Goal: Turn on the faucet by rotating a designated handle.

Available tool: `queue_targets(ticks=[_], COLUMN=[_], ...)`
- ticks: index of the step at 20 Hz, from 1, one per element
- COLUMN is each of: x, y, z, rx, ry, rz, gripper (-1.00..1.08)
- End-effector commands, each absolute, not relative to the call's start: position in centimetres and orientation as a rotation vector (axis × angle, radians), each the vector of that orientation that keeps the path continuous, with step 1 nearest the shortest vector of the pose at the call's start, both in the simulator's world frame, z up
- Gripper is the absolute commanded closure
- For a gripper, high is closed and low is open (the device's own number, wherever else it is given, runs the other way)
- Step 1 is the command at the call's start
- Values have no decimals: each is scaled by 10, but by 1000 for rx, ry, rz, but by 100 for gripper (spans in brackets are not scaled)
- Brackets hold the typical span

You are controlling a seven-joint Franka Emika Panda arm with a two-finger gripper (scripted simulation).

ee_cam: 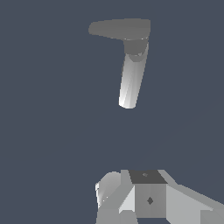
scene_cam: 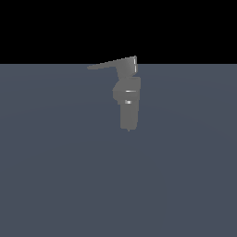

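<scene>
1. One grey faucet (scene_cam: pixel 127 99) was the biggest thing to see in the exterior view, standing alone on the flat blue-grey floor (scene_cam: pixel 55 176). No arm showed near it in that view. I judged the main risk from there to be the long approach: with so much open space to cross, a small aiming error could carry the tool into the thick body instead of the lever.

2. Next in size, the gripper (ee_cam: pixel 144 197) showed only as white and grey blocks at the edge of the wrist view, well apart from the faucet. I could not tell whether its fingers stood wide or narrow, since the tips were not clearly visible. If they were shut, a push would likely be the only option, and a push can slide off a thin part.

3. Smaller, the handle (scene_cam: pixel 111 64) stuck out sideways from the top of the faucet, toward the exterior view's left, thin and tapering. In the wrist view the handle (ee_cam: pixel 120 29) looked flat and rounded. A contact near its narrow end could slip past; a contact near the faucet's top would probably give too little leverage to turn it.

4. Smallest, the thin tip at the foot of the faucet seemed unlikely to be struck.
</scene>
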State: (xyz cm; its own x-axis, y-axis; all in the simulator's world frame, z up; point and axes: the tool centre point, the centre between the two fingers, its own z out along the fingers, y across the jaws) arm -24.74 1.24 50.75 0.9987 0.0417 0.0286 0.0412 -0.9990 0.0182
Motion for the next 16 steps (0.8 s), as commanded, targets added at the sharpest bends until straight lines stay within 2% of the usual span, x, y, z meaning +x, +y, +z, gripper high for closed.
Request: queue_targets(ticks=[1, 16], x=[-247, -233], y=[12, 36], z=[508, 493], rx=[3123, 3113], ry=[65, -118], rz=[45, 25], gripper=[108, 108])
